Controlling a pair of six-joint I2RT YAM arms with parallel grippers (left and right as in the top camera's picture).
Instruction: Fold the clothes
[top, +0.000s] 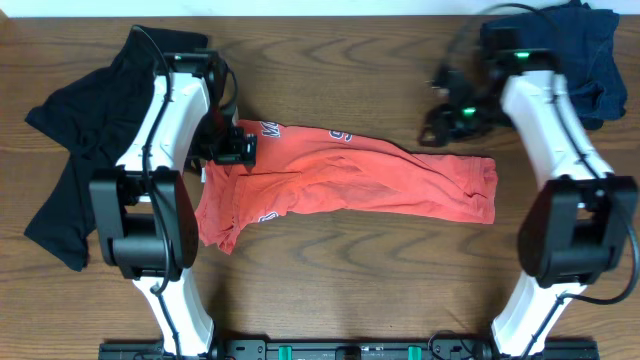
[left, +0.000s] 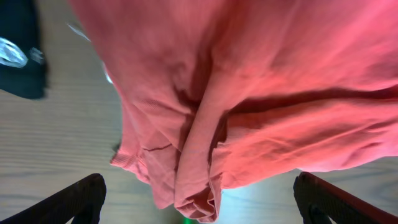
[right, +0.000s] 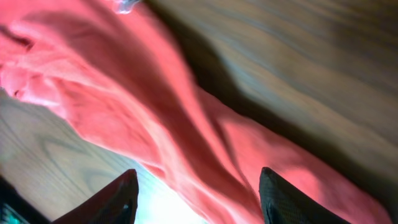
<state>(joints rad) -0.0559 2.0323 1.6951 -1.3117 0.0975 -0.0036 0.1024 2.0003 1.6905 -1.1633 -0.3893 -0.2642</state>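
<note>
- The black garment (top: 75, 150) lies heaped along the left edge of the bench (top: 330, 290), probably parked out of the way.
- The left tool (top: 236, 147) hovers over the lettered end of the coral T-shirt (top: 350, 180), fingers wide apart and empty, seemingly placed to take that end.
- The T-shirt lies crumpled mid-bench, its long axis left to right, with the sleeves leftward and the hem rightward.
- The right tool (top: 447, 112), fingers apart and empty, hangs by the shirt's far side.
- The navy garment (top: 590, 50) waits in the far right corner.

Three garments (top: 380, 182) (top: 70, 150) (top: 592, 50), two arms (top: 165, 120) (top: 550, 125)
</note>
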